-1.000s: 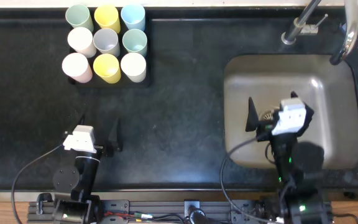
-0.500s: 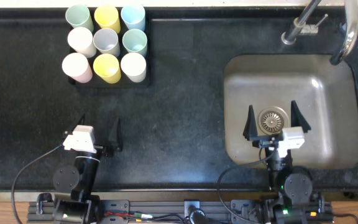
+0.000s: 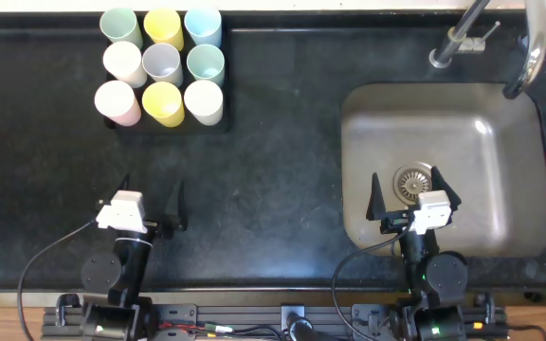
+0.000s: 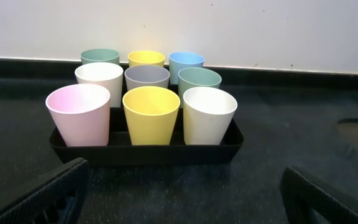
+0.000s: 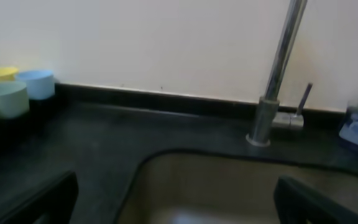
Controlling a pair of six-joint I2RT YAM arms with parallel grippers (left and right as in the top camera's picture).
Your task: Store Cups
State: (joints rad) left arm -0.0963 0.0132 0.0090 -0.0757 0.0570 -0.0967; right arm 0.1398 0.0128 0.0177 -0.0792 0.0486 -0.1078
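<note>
Back from over the sink, the right hand (image 3: pixel 409 188) now sits closer to its own base than a second ago, squared up toward the faucet; the left hand (image 3: pixel 152 192) has not shifted. Both hands are released, fingers spread wide and holding nothing. The right one hangs over the near part of the sink (image 3: pixel 500 123), with the drain (image 3: pixel 412 180) between its fingers in the top view and the faucet (image 5: pixel 278 74) well beyond. The left one rests above the dark surface (image 3: pixel 282 142), pointed straight at the cups (image 4: pixel 149 106), well apart from it. There are nine of them, upright in three rows of three, filling the black tray (image 4: pixel 145 154) at the far left of the surface, by the wall. With every cup in the tray and none loose elsewhere, the storing looks finished, and the step in hand seems to be parking the arms. Doing that well likely means keeping both hands open near their bases, settling the right arm without brushing the sink rim, and leaving the tray alone so no cup tips.
</note>
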